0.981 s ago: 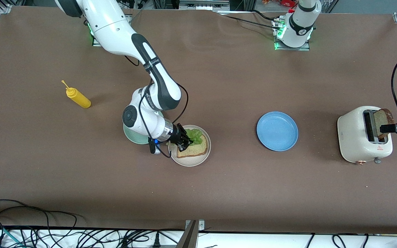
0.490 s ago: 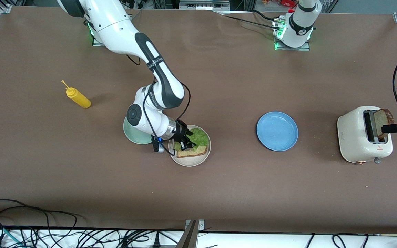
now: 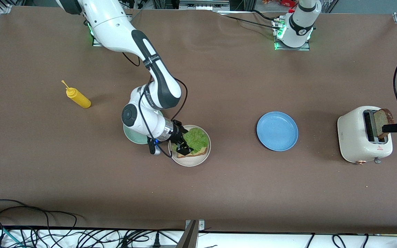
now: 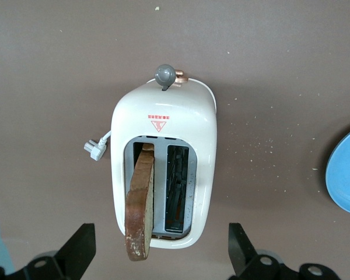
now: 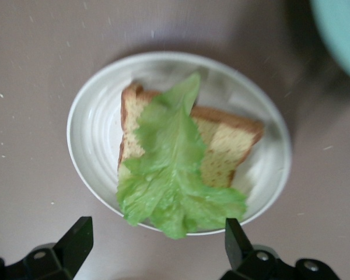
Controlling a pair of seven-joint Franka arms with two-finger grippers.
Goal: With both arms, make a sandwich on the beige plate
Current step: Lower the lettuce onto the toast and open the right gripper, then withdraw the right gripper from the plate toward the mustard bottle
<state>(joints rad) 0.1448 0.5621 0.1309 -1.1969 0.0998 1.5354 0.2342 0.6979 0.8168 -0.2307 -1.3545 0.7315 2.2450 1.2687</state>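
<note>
The beige plate (image 3: 203,156) holds one slice of wholegrain bread (image 3: 198,151) with a ruffled lettuce leaf (image 3: 196,137) lying loose on top. In the right wrist view the lettuce (image 5: 175,175) covers much of the bread (image 5: 227,149) and hangs over the plate's rim (image 5: 81,140). My right gripper (image 3: 183,141) hovers open over the plate's edge toward the right arm's end, its jaws (image 5: 156,240) empty. A second slice (image 3: 382,121) stands in the toaster (image 3: 357,137). High above it my left gripper (image 3: 395,128) waits open, straddling the toaster (image 4: 162,128) and slice (image 4: 140,204) without touching.
A mint-green plate (image 3: 132,137) sits beside the beige plate, partly under the right arm. A blue plate (image 3: 277,131) lies between the beige plate and the toaster. A yellow squeeze bottle (image 3: 78,98) lies toward the right arm's end. Cables run along the front edge.
My right gripper went from shut to open and let go of the lettuce, which now lies spread on the bread. The left arm has not moved.
</note>
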